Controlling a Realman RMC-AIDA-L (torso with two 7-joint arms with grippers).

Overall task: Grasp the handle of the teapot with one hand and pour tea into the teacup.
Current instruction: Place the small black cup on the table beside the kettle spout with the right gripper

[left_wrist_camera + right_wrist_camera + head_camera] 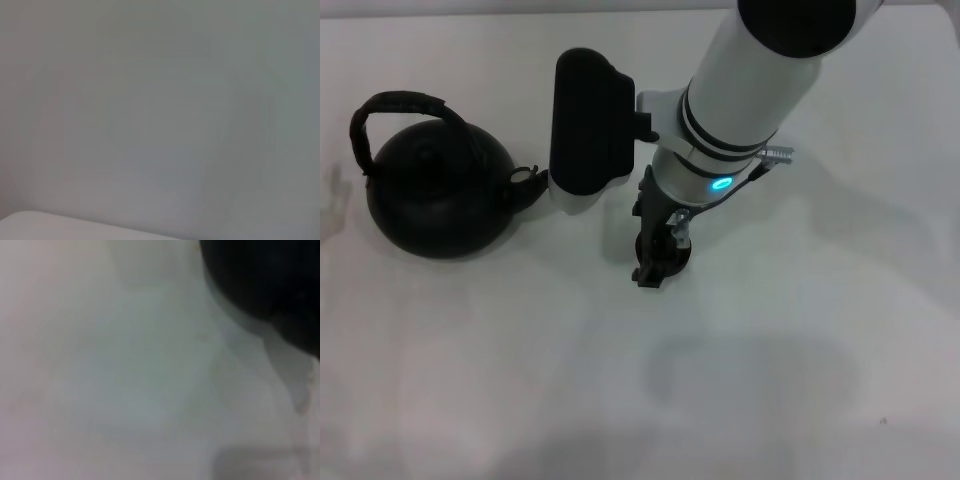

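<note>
- Near the middle of the tabletop [790, 370], the right hand [655, 262] hangs low; whether it is wide or narrow, I cannot tell.
- Any teacup there is hidden.
- At nine o'clock stands the teapot [435, 200], spout toward three o'clock, handle [395, 105] arching over it.
- Best approach: swing left, come down over the handle's wrapped top.
- The left hand is out of sight.

Bright, even overhead light w/ soft shadows on white table [800, 400]; both wrist views badly blurred, no glare.
</note>
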